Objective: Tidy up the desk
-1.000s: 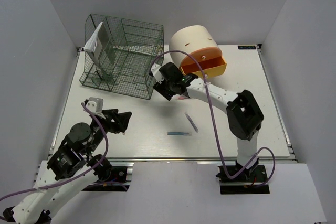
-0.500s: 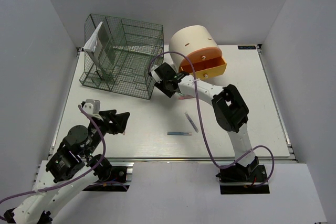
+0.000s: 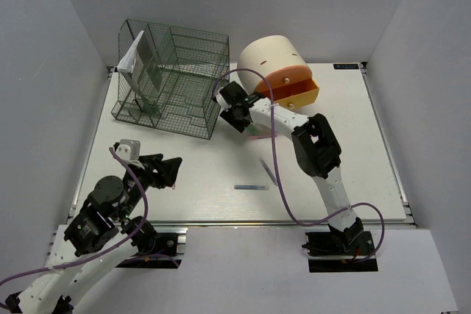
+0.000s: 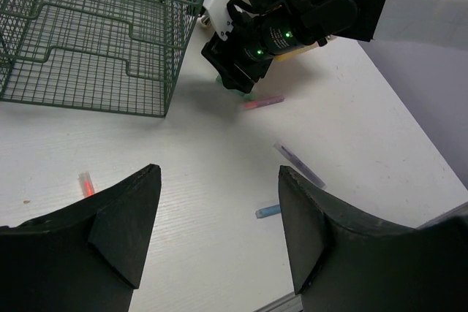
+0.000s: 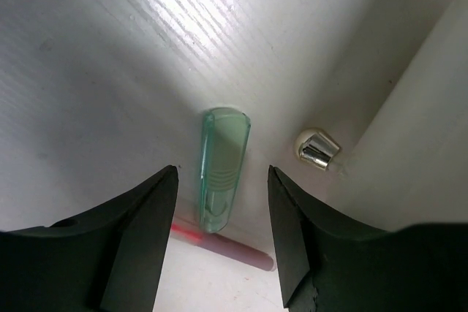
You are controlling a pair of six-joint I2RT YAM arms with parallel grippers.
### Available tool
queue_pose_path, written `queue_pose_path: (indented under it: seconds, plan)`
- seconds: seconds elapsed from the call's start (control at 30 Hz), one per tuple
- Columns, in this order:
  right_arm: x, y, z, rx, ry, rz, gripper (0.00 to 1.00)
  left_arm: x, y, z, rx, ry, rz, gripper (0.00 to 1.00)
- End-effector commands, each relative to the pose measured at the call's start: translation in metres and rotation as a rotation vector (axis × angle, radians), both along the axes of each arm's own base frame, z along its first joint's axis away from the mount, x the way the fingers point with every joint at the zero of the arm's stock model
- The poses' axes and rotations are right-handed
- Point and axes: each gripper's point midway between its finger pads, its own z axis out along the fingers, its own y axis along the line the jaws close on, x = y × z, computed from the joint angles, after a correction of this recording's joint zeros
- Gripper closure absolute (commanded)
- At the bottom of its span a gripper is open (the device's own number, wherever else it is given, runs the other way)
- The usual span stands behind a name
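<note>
The desk [image 3: 346,152] is a white tabletop. My right gripper [image 5: 221,177] points down at it between the wire rack and the drawer unit, open, its fingers on either side of a pale green translucent stick [image 5: 221,169] without touching it. A pink pen [image 5: 241,246] lies just below the stick. In the top view the right gripper [image 3: 239,118] is at the back centre. My left gripper [image 4: 219,173] hovers open and empty over the near left of the desk [image 4: 183,151]. A purple pen [image 4: 300,164] and a blue pen [image 4: 268,211] lie ahead of it.
The dark green wire rack [image 3: 173,75] stands at the back left with white paper in it. The cream drawer unit [image 3: 272,60] with an orange front [image 3: 294,90] is at the back centre; its silver foot [image 5: 318,147] is beside my right fingers. A small red piece [image 4: 86,183] lies left.
The right gripper has moved down and a little back and right toward the gap by the drawer unit, and its elbow has swung in. The left arm has barely moved.
</note>
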Motion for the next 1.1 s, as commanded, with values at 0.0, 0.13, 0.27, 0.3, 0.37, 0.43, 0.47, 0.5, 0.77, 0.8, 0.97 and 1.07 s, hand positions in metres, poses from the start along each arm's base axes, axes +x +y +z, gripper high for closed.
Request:
queue_pose_path:
  seconds: [0.0,0.13,0.27,0.3,0.37,0.43,0.47,0.5,0.77,0.8,0.97,1.07]
  plan:
    - [0.007,0.0,0.003,-0.007,0.006,0.0,0.41,-0.001,0.002,0.0,-0.002,-0.004,0.004,0.25]
    - [0.01,-0.004,-0.001,-0.01,0.03,-0.008,0.41,-0.001,0.002,0.0,-0.003,-0.005,0.004,0.25]
    - [0.011,-0.007,-0.008,-0.013,0.06,-0.009,0.41,-0.002,0.003,0.001,-0.007,-0.009,0.007,0.25]
    - [0.012,-0.008,-0.009,-0.015,0.065,-0.009,0.41,-0.001,0.003,0.001,-0.007,-0.009,0.008,0.25]
    - [0.014,-0.01,-0.011,-0.014,0.079,-0.014,0.41,-0.002,0.003,0.001,-0.006,-0.008,0.008,0.25]
    - [0.014,-0.008,-0.015,-0.014,0.092,-0.007,0.41,-0.002,0.004,0.001,-0.009,-0.009,0.009,0.25]
    - [0.018,-0.011,-0.013,-0.005,0.093,-0.014,0.41,-0.002,0.004,0.002,-0.01,-0.011,0.012,0.25]
    - [0.018,-0.012,-0.015,-0.009,0.102,-0.013,0.41,-0.002,0.004,0.001,-0.01,-0.008,0.012,0.25]
    - [0.008,-0.01,-0.031,0.016,0.195,0.021,0.41,-0.002,0.004,0.002,-0.009,-0.01,0.013,0.25]
    - [0.009,-0.01,-0.03,0.024,0.203,0.022,0.41,-0.002,0.005,0.002,-0.009,-0.01,0.015,0.25]
    - [-0.006,-0.008,-0.041,0.038,0.291,0.052,0.42,-0.001,0.005,0.001,-0.008,-0.009,0.016,0.24]
    - [-0.015,-0.006,-0.045,0.049,0.331,0.069,0.43,-0.001,0.005,0.001,-0.008,-0.008,0.018,0.25]
